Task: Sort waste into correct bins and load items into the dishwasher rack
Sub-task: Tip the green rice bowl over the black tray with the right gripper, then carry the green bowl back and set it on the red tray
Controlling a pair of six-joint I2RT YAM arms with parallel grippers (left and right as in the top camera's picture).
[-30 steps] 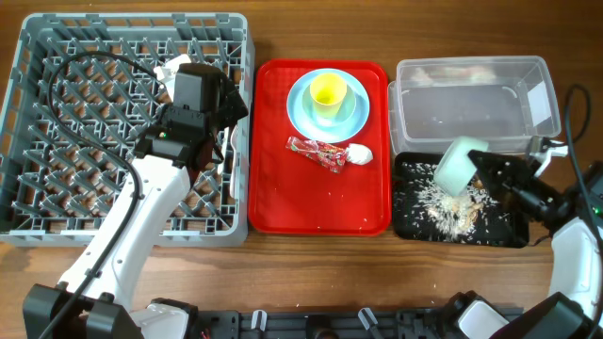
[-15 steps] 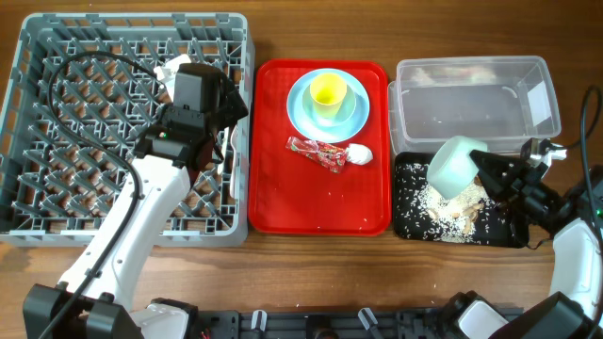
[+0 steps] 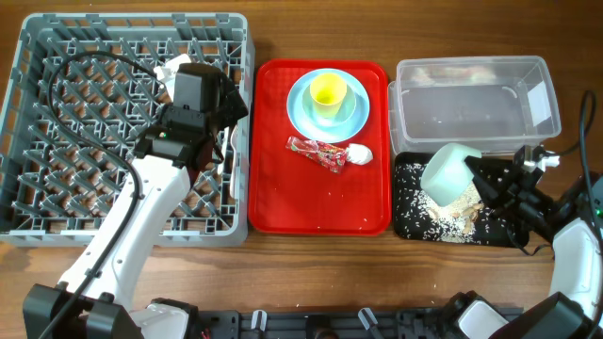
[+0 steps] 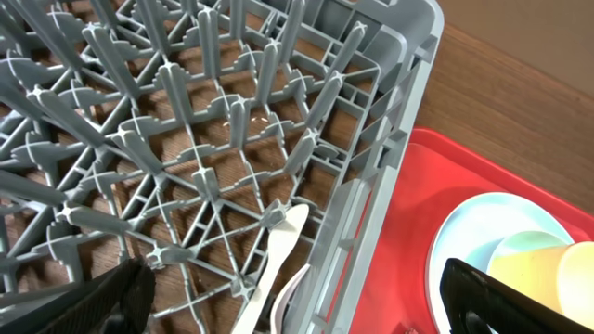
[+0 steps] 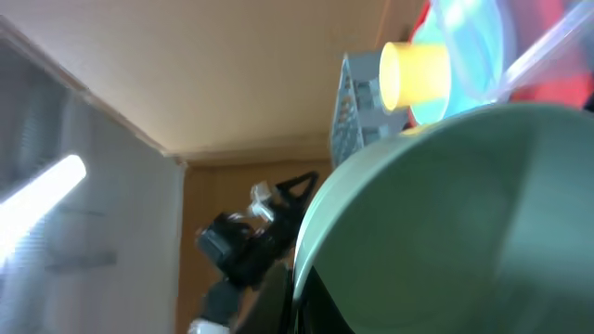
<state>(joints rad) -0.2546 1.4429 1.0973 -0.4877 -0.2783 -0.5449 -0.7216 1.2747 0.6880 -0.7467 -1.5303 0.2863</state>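
While right gripper [image 3: 477, 175] pinches the tipped mint bowl [image 3: 447, 172] over the black tray [image 3: 411, 226] | dishwasher rack [image 3: 28, 122] lies far left — left gripper [image 4: 292, 274], spread, nearer.

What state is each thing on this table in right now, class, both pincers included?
mint bowl: tipped over the black tray, held.
right pincer: shut on the mint bowl.
left pincer: open over the rack.
rice scraps: heaped in the black tray.
clear tub: upright, nearly empty.
yellow cup: upright on the plate.
wrapper: crinkled, on the red tray.
tissue: crumpled, beside the wrapper.
white cutlery: lying in the rack.
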